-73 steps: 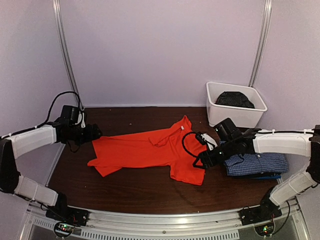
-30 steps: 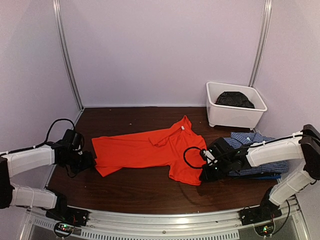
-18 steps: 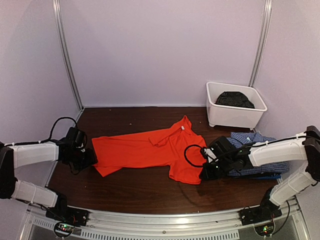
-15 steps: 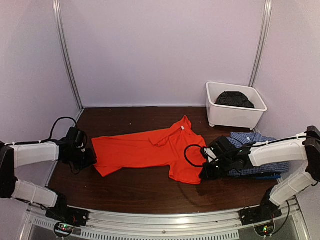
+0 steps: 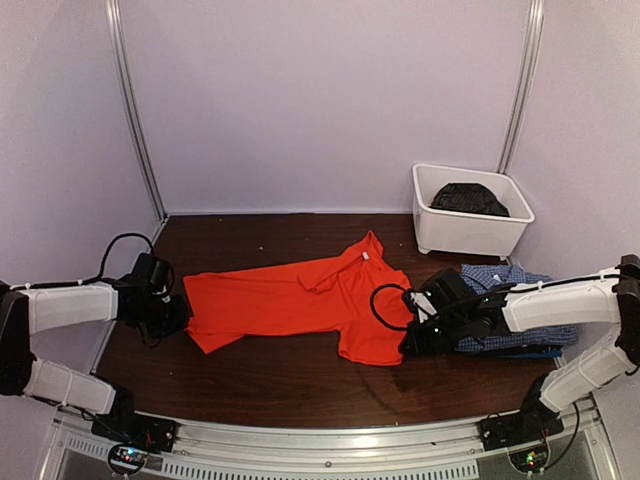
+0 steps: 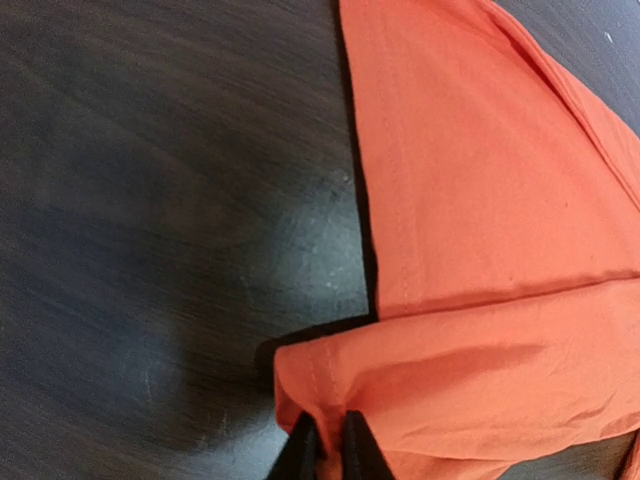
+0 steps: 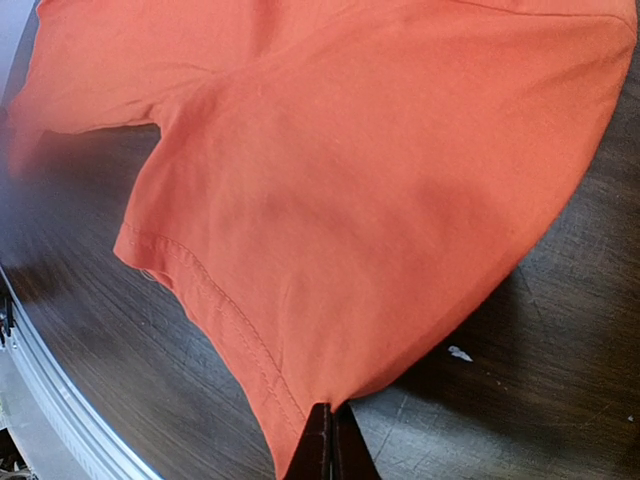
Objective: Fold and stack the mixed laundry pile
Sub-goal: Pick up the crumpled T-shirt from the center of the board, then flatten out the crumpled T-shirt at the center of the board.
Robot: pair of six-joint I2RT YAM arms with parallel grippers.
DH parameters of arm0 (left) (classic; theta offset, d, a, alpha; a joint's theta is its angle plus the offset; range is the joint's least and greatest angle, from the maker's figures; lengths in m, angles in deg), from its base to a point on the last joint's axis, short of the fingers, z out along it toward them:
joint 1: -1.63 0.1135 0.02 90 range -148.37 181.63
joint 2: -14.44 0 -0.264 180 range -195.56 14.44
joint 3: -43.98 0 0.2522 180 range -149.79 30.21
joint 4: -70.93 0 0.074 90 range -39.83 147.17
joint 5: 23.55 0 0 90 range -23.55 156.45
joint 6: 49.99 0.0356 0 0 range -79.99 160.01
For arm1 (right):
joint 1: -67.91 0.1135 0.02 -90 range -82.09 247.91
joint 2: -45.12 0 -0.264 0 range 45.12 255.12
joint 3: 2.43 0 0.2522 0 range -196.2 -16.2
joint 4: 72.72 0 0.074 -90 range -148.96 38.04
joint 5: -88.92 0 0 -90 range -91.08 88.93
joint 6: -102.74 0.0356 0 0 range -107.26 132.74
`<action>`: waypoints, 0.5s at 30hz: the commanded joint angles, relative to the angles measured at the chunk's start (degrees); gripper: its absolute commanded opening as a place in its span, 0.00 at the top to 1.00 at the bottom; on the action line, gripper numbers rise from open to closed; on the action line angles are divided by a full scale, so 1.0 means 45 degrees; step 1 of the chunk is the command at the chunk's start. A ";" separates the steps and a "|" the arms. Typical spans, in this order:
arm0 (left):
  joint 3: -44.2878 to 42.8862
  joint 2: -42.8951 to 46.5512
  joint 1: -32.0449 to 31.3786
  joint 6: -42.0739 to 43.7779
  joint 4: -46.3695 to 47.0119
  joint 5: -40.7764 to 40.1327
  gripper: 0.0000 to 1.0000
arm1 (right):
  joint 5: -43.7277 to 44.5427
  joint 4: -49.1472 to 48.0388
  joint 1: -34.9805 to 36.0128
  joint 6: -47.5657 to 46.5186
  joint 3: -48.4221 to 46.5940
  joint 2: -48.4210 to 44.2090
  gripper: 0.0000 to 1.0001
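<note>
Orange T-shirt (image 5: pixel 300 298) pinched both ends
Left gripper (image 6: pixel 325 442) just closed on its hem, seemingly; right gripper (image 7: pixel 331 440) grips too; fold next.

The orange T-shirt (image 5: pixel 300 300) is lying spread flat across the frame's centre, its left corner lifting slightly. The checked shirt (image 5: pixel 530 330) is sitting folded at right; the black garment (image 5: pixel 468 198) is lying bunched at upper right.

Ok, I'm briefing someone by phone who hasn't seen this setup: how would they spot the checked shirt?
Start at the white tub at the far right of the table. Nearer than it, partly behind the right arm, lies a folded blue-and-white checked shirt. It is the only patterned piece; the orange T-shirt to its left is plain.
</note>
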 commanded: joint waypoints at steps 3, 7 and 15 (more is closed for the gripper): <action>-0.0315 0.1266 0.0112 0.0367 0.0311 0.0490 1.00 | 0.0441 0.0258 -0.0155 -0.0798 -0.1100 -0.0845 1.00; -0.1786 0.1995 0.0112 0.1447 0.0164 0.0742 1.00 | 0.0980 0.0676 -0.0541 -0.2080 -0.2947 -0.1250 1.00; -0.7307 0.1393 0.0131 0.3661 -0.0841 0.0513 1.00 | 0.1699 0.1399 -0.2659 -0.4885 -0.8462 -0.0933 1.00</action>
